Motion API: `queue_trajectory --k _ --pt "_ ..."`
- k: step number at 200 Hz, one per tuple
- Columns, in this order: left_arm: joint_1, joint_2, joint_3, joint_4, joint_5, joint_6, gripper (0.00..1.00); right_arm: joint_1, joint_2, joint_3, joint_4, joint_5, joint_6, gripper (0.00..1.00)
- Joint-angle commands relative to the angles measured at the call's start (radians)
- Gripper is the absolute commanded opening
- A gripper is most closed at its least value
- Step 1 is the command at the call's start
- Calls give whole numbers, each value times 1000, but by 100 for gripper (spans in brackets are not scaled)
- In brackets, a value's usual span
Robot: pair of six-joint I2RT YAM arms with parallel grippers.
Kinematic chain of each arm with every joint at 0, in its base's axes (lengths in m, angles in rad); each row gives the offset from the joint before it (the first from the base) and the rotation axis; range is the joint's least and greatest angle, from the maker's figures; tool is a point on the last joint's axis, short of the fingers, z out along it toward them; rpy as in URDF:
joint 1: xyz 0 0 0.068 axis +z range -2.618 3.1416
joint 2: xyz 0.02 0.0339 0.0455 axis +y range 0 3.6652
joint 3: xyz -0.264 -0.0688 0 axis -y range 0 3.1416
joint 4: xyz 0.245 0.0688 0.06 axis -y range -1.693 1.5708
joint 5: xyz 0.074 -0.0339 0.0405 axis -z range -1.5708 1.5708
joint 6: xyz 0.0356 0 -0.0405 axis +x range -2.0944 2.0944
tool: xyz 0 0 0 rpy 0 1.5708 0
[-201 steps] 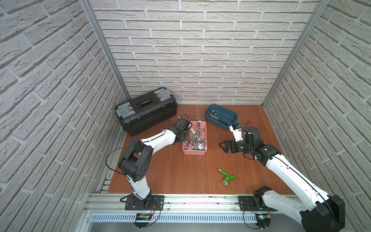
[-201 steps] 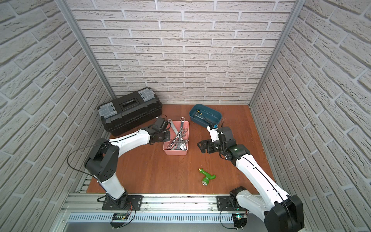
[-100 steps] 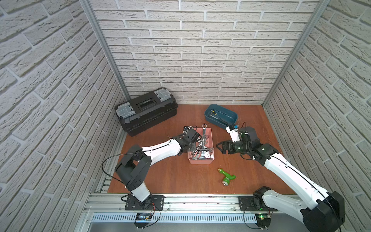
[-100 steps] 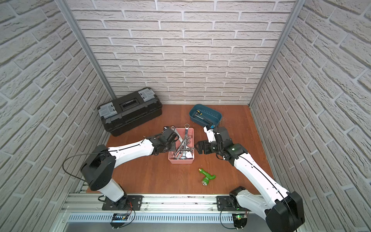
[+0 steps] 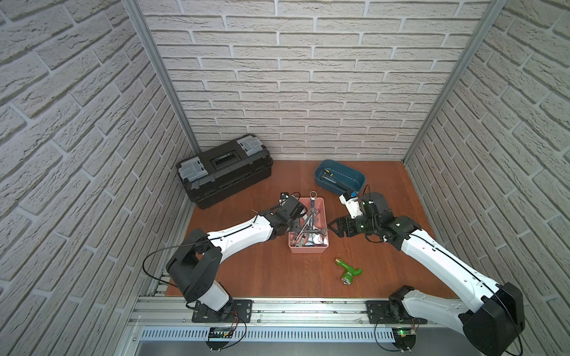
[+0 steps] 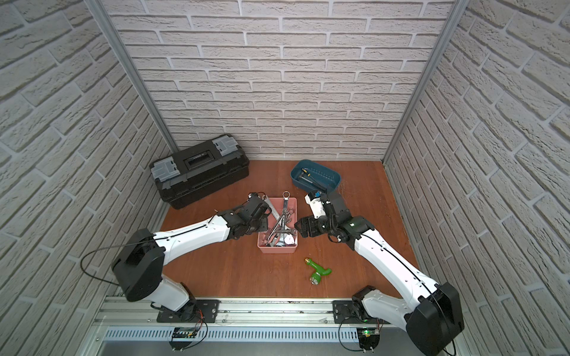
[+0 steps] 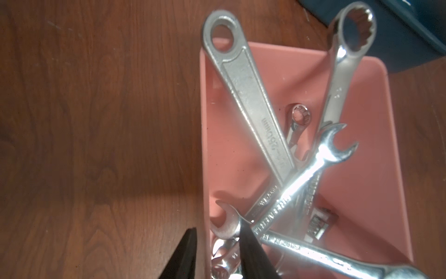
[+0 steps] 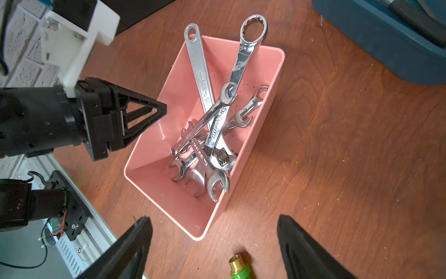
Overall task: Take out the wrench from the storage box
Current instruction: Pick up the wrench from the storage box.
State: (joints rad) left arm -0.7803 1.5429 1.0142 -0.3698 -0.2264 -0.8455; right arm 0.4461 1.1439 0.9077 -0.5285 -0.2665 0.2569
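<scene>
Pink storage box (image 5: 307, 249) lies front-to-back; long wrenches (image 8: 202, 79) point ring-ends rearward. Left gripper (image 7: 217, 232) half-open astride its wall, right gripper (image 8: 214, 217) spread wide, empty.

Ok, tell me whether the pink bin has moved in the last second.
Yes. The pink bin slid away from the black toolbox, toward the front rail.

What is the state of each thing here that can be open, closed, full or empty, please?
storage box: no lid, upright, wrenches piled inside.
black toolbox: lid closed.
blue tub: open, tools inside.
green fitting: lying on its side on the table.
left gripper: fingers apart, astride the box wall, gripping nothing.
right gripper: fingers wide apart, empty, beside the box.
</scene>
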Motion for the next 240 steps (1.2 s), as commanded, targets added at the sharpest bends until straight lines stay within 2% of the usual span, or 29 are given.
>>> queue_trajectory --k 1,25,40,61,91,125,188,221,240 --pt "45 -58 20 -20 61 62 41 6 11 56 -10 3 -74 85" --pt "111 -106 31 -15 164 158 51 9 27 60 10 -16 -11 82" --pt "160 -135 35 5 269 249 60 26 33 49 37 -32 7 81" --pt "235 -181 34 17 418 375 78 52 53 55 37 -34 -25 80" --pt "334 -237 15 11 526 493 98 83 88 75 27 -28 -106 78" --pt "412 -268 -24 40 581 524 98 126 162 106 18 -20 -237 73" --pt "428 -285 -74 65 565 489 98 233 363 247 -73 79 -483 65" --pt "429 -295 -98 72 547 480 98 238 407 275 -44 80 -458 63" --pt "430 -299 -108 72 528 476 98 237 436 291 -28 91 -354 62"
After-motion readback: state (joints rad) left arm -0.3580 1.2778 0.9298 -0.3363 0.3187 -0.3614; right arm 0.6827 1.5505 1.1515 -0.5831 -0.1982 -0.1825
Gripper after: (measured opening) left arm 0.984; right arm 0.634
